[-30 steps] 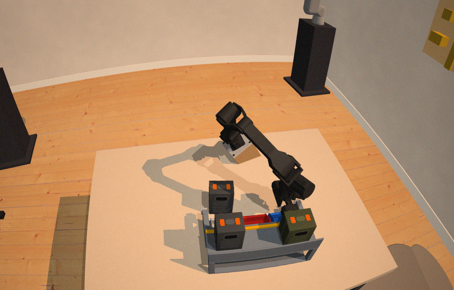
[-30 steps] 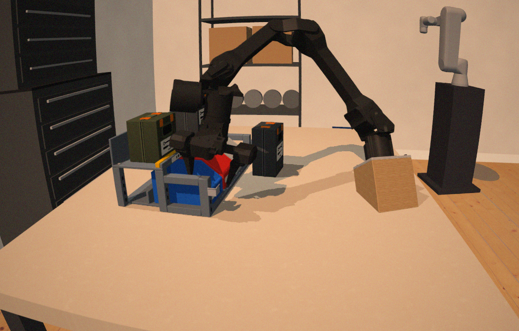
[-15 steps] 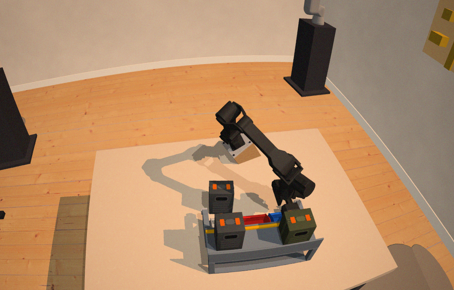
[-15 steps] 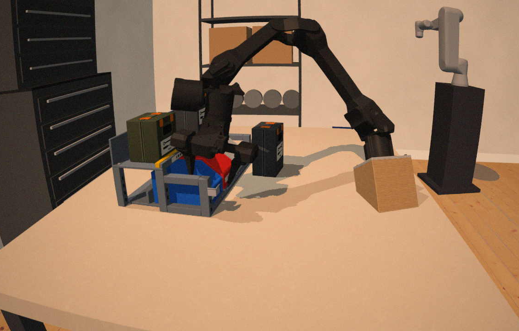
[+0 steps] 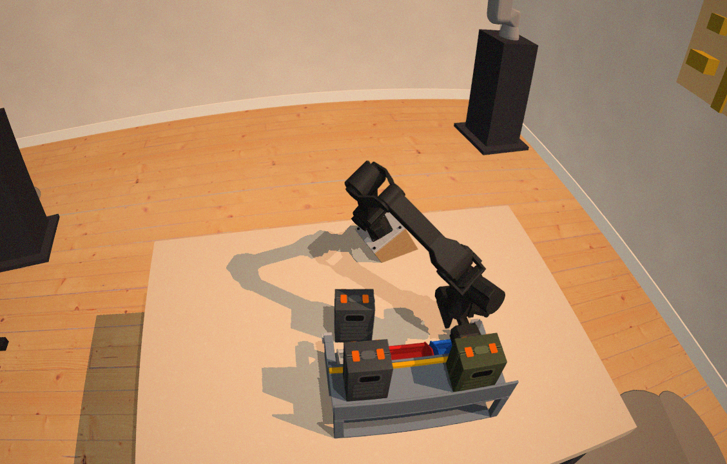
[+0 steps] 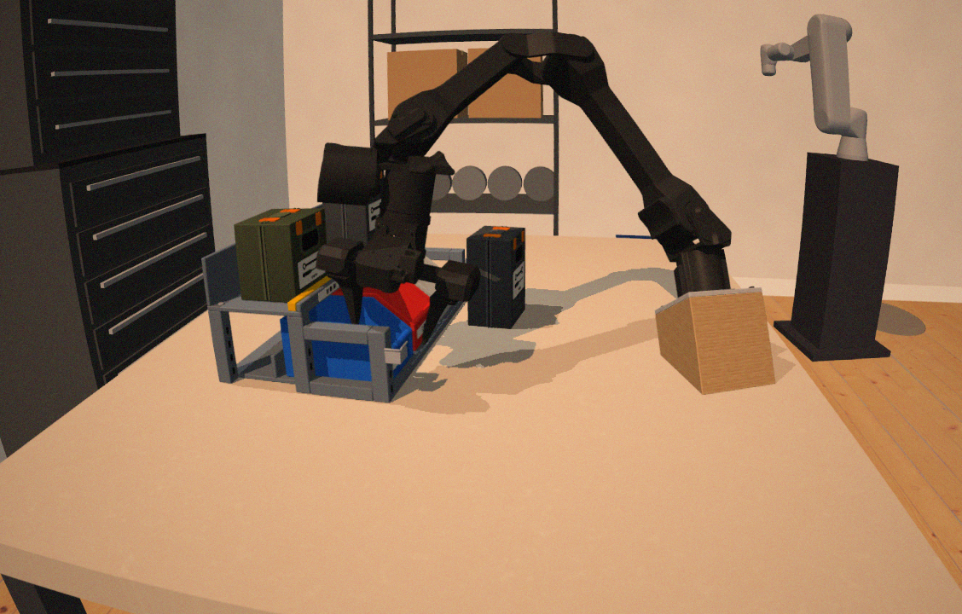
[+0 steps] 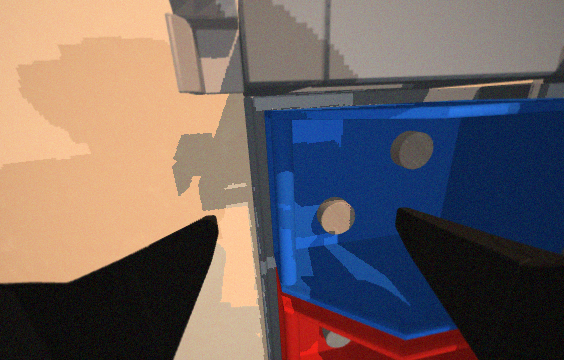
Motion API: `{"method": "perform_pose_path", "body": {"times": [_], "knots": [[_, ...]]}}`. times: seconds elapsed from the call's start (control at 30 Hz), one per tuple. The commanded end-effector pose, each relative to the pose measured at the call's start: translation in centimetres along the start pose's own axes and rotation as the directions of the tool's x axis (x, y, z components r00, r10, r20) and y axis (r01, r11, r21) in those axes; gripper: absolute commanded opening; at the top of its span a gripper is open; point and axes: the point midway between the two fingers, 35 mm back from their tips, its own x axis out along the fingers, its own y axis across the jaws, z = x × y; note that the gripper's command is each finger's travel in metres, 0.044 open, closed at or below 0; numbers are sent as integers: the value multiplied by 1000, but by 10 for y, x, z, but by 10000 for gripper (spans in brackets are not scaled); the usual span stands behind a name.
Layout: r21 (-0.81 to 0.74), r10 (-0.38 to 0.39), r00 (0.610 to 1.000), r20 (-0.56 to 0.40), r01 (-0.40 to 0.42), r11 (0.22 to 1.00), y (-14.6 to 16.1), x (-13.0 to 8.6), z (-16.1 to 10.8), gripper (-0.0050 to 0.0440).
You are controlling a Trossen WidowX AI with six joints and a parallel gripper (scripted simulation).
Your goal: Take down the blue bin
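Note:
The blue open bin (image 7: 392, 210) sits on the lower level of the grey shelf (image 6: 316, 336), next to a red bin (image 7: 362, 335). Two tan round parts (image 7: 336, 216) lie inside the blue bin. It also shows in the exterior view (image 6: 339, 339) and, partly hidden, in the top view (image 5: 440, 346). My gripper (image 7: 306, 220) is open and empty, low over the bin's front wall. One finger is inside the bin and the other is outside, over the table. In the exterior view the gripper (image 6: 393, 286) hangs just above the bin.
A green case (image 6: 275, 251) and a dark case (image 5: 367, 369) stand on the shelf's top. Another dark case (image 6: 497, 264) stands on the table beside the shelf. The arm's wooden base block (image 6: 717, 339) is at the right.

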Motion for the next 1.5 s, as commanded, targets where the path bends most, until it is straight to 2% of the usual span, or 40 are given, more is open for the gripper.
{"method": "perform_pose_path", "body": {"times": [0.0, 0.77, 0.93, 1.33, 1.47], "knots": [[13, -18, 1000, 1, 18, 1000, -5, -6, -3, 425], [13, -18, 1000, 1, 18, 1000, -4, -8, -3, 425], [13, -17, 1000, 1, 17, 1000, -3, 2, -1, 425], [13, -17, 1000, 1, 17, 1000, -3, 2, -1, 425], [14, -18, 1000, 2, 17, 1000, -2, 9, -1, 425]]}}
